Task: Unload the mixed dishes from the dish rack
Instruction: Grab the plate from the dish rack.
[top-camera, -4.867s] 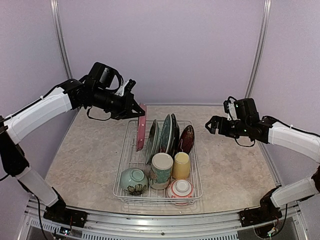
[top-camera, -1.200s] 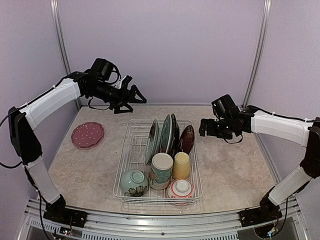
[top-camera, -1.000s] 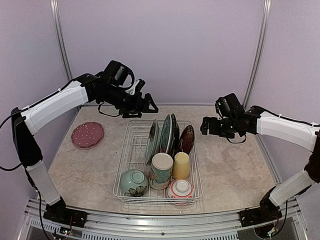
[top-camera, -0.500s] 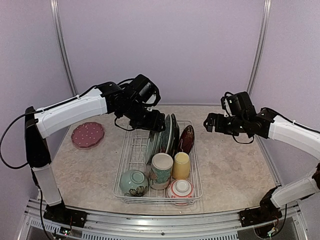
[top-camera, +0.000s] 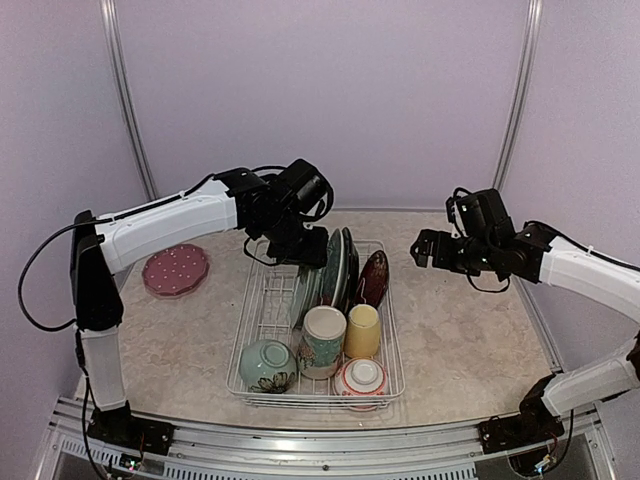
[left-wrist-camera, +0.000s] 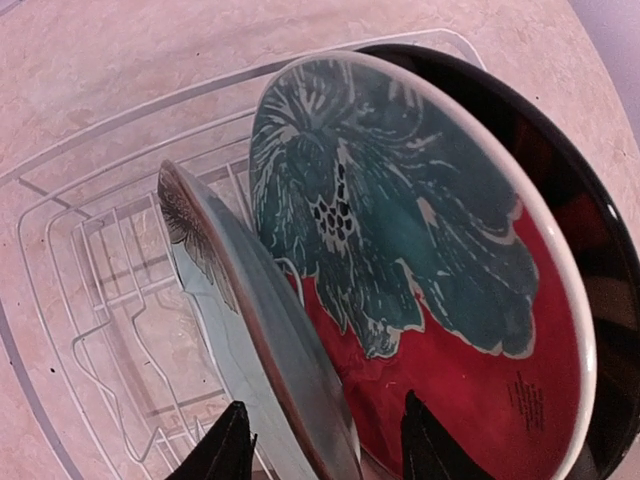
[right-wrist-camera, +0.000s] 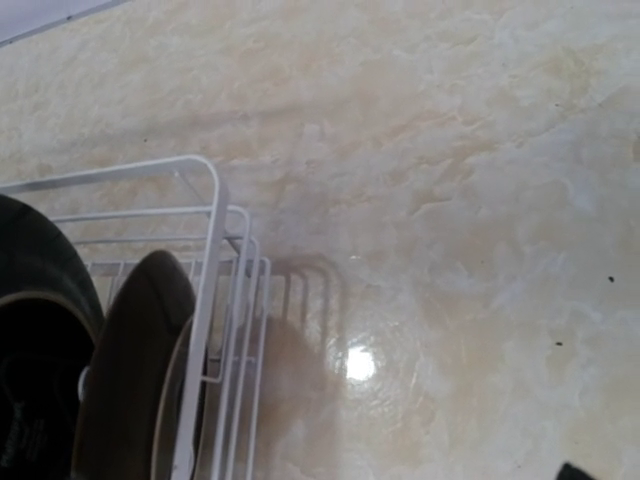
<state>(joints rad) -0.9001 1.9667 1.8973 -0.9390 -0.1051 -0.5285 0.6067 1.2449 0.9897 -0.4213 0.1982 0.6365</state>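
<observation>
The white wire dish rack (top-camera: 262, 300) holds upright plates at the back. A pale teal plate (top-camera: 304, 278) stands leftmost, then a red and teal floral plate (top-camera: 333, 265) and a dark-rimmed plate (top-camera: 351, 262). In front stand a tall patterned mug (top-camera: 323, 340), a yellow cup (top-camera: 362, 332), a pale-green bowl (top-camera: 267, 362) and a red-and-white bowl (top-camera: 361, 378). My left gripper (left-wrist-camera: 325, 450) is open and straddles the rim of the pale teal plate (left-wrist-camera: 270, 330), with gaps on both sides; the floral plate (left-wrist-camera: 400, 220) is just to the right of it. My right gripper (top-camera: 424, 249) hovers open and empty right of the rack.
A pink plate (top-camera: 175, 270) lies flat on the table left of the rack. A dark red dish (top-camera: 373, 278) leans at the rack's back right corner (right-wrist-camera: 205, 280). Bare marble tabletop (right-wrist-camera: 450, 250) lies under the right gripper. Walls close in behind and at both sides.
My left arm swung right from near the pink plate and came down over the rack's leftmost plate, its jaws narrowing around the rim. The right gripper drifted slightly right.
</observation>
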